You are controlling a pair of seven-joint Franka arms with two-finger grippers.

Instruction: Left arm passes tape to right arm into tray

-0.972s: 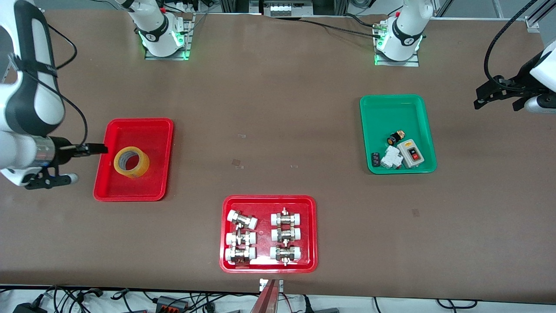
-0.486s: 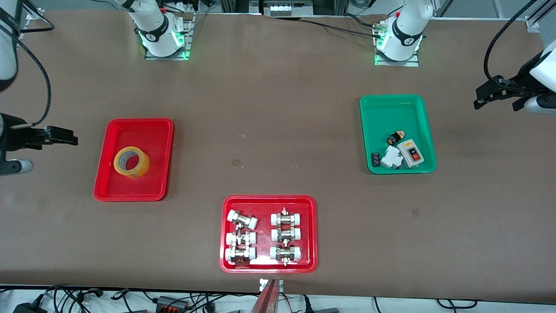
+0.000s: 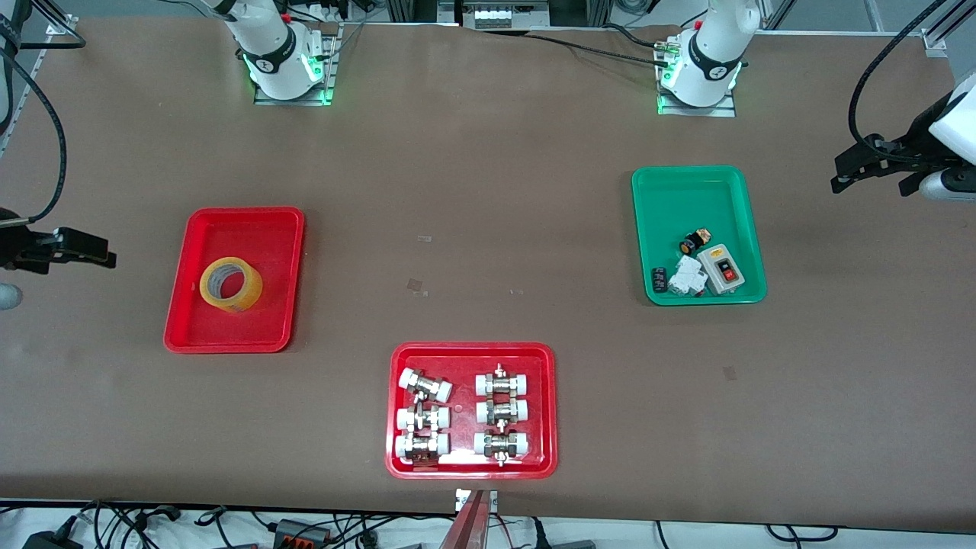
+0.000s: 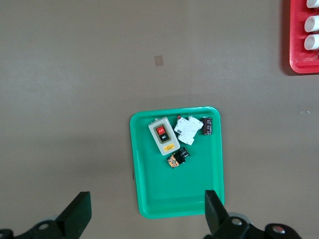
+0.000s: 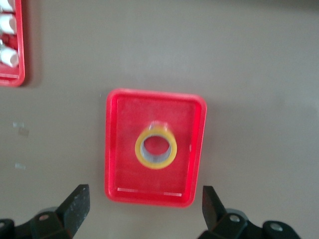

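Observation:
The yellowish tape roll (image 3: 231,284) lies flat in the plain red tray (image 3: 244,225) toward the right arm's end of the table; it also shows in the right wrist view (image 5: 156,148) inside the tray (image 5: 119,164). My right gripper (image 3: 95,249) is open and empty, up in the air over the table's edge beside the tray (image 5: 144,206). My left gripper (image 3: 846,174) is open and empty, up over the table at the left arm's end, beside the green tray (image 4: 147,211).
A green tray (image 3: 690,191) holds a switch box (image 3: 721,268) and small electrical parts. A second red tray (image 3: 465,354) with several white-capped metal fittings sits near the front edge. Both arm bases stand along the table's back edge.
My right gripper has drawn back from the tape in the red tray, toward the table's end and higher. The tape stays put. The left arm has not moved.

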